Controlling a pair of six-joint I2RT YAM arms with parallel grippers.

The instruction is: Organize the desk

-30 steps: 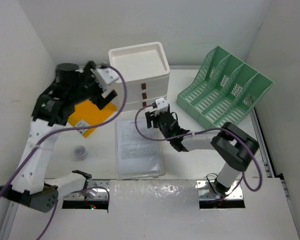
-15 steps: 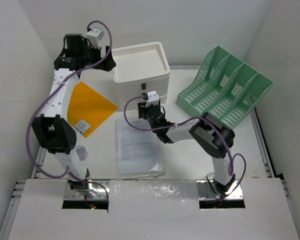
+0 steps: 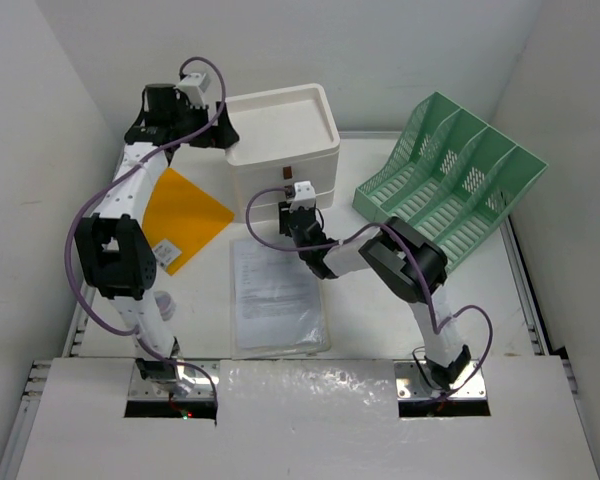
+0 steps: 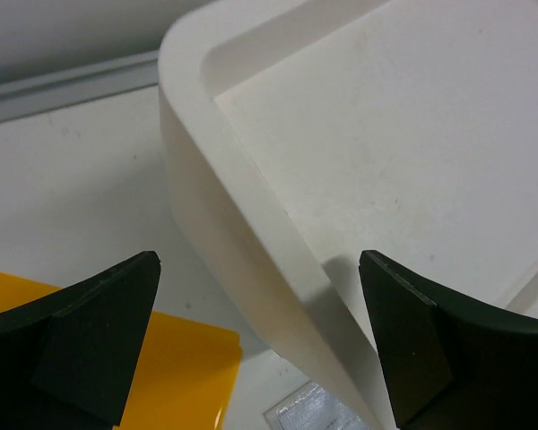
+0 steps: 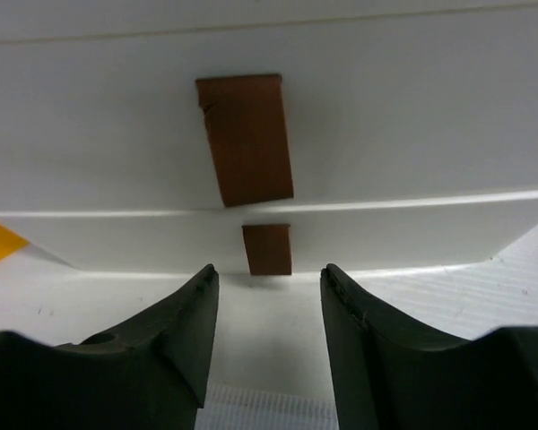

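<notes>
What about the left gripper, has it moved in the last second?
Yes. From above, the left gripper swung back along the left side of the drawer box, toward its far corner.

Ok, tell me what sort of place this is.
Probably a mock office workspace inside a robot test cell: a white desk boxed in by plain walls. On it are a green mesh file rack, a white drawer box and a sleeve of printed papers.

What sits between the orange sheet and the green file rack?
In the top view, the white drawer box stands between the orange sheet and the green file rack, with the right gripper open at its front face.
</notes>
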